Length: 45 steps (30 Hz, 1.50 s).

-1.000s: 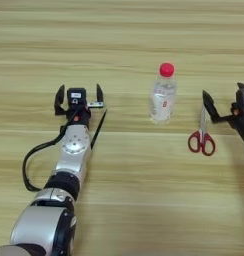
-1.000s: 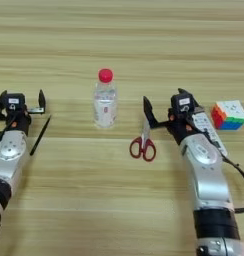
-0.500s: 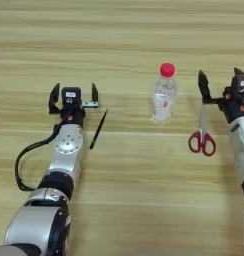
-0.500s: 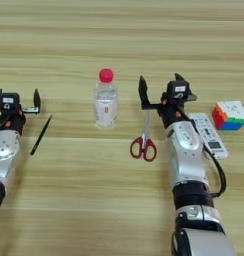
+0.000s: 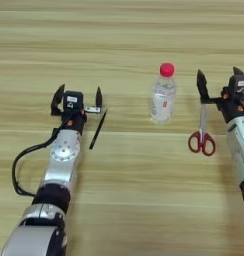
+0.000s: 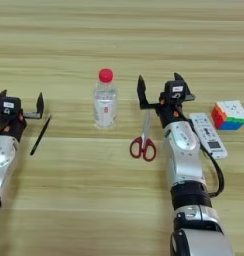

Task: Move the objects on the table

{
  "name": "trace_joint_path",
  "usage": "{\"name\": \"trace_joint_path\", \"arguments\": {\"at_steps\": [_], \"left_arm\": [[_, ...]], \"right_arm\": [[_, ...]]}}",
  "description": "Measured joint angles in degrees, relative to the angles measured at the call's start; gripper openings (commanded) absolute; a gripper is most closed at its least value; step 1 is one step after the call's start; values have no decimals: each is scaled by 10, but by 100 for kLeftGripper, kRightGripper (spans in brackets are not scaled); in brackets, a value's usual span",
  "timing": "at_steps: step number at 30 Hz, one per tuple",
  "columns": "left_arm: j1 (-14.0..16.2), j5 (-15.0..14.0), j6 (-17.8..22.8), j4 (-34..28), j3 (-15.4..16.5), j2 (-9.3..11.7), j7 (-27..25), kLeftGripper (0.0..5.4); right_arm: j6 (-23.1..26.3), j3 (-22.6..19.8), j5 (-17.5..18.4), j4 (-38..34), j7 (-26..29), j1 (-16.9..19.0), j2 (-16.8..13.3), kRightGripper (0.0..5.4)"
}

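A clear bottle [image 6: 105, 102] with a red cap stands upright mid-table. A thin black pen [image 5: 97, 130] lies slanted just below the right finger of my left gripper [image 5: 79, 97], which is open and holds nothing. Right of the bottle lie red-handled scissors [image 6: 144, 139], blades pointing away from me. My right gripper [image 6: 159, 90] is open and holds nothing, with its left finger just over the blade tips. The white remote [image 6: 208, 134] lies just right of my right forearm.
A coloured puzzle cube [image 6: 229, 114] sits right of the remote near the right edge. A black cable [image 5: 16, 170] loops beside my left forearm. The light-tan table [image 5: 124, 40] stretches bare behind the bottle.
My right gripper has shifted a little left and away from me, to the scissors' tips, and its forearm swung left, uncovering the remote. The left gripper, pen and bottle have hardly moved.
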Motion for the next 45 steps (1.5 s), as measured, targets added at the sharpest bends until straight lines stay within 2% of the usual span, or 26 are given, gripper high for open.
{"name": "trace_joint_path", "arguments": {"at_steps": [5,6,7,9,11,14,16,19,21,26,36,41,45], "left_arm": [[74,1,119,-135,-22,8,-35,540],[94,0,155,-168,-27,10,-46,540],[100,0,167,-179,-28,11,-50,540],[128,0,230,-234,-31,20,-63,540],[142,0,271,-269,-30,31,-74,540],[152,-4,319,-304,-30,40,-89,540],[152,-25,385,-339,-28,41,-101,540],[152,-45,449,-377,-27,42,-116,540],[152,-46,471,-391,-29,44,-119,540],[151,-46,503,-407,-33,49,-128,540],[147,-45,511,-407,-47,50,-140,540],[144,-33,501,-374,-63,51,-137,540],[127,-22,458,-328,-70,52,-133,540]], "right_arm": [[1,5,-2,-8,-10,1,4,538],[2,5,-2,-10,-11,1,5,538],[3,5,-2,-10,-12,1,5,538],[9,7,-2,-15,-18,2,6,538],[12,7,-2,-20,-22,2,6,538],[12,9,-2,-24,-23,2,8,538],[14,12,-3,-27,-26,2,10,538],[21,15,-4,-32,-34,3,13,538],[23,18,-5,-33,-35,4,14,538],[27,21,-11,-48,-40,11,18,538],[38,27,-13,-62,-47,14,25,538],[43,28,-13,-71,-48,16,28,538],[49,28,-13,-74,-49,19,30,538]]}}
